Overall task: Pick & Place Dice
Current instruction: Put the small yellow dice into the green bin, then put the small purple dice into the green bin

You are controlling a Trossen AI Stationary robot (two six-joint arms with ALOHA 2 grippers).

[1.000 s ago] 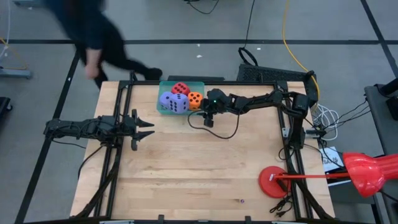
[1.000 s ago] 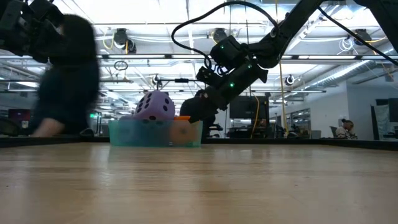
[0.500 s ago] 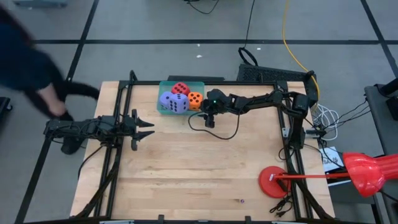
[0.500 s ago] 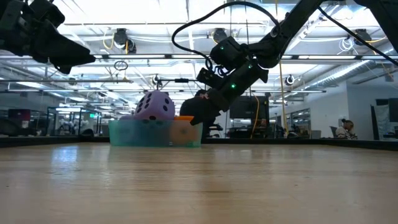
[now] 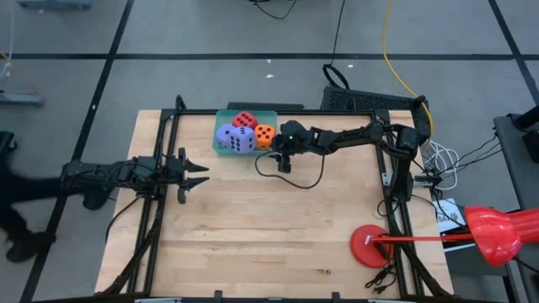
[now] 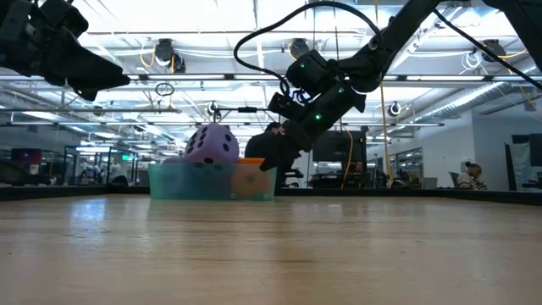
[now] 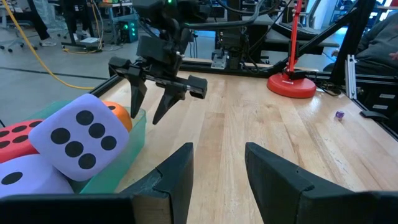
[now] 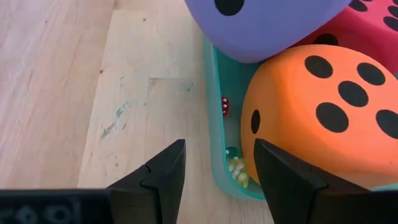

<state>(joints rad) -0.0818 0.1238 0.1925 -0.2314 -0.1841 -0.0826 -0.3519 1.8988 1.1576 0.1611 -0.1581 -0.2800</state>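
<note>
High view: we see the dice (image 5: 240, 132) piled in the teal tray (image 5: 221, 148) at the surface's far edge. The right end effector (image 5: 283, 162), fingers spread and empty, hovers beside it. Placement looks unfinished.

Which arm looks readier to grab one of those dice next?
The right, probably. Its open claw hangs just beside the teal tray, close to the orange die. The left claw, also open, waits farther off over bare table.

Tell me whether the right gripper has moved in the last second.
No. In the high view the right gripper sits at the same spot beside the teal tray corner, next to the orange die.
</note>
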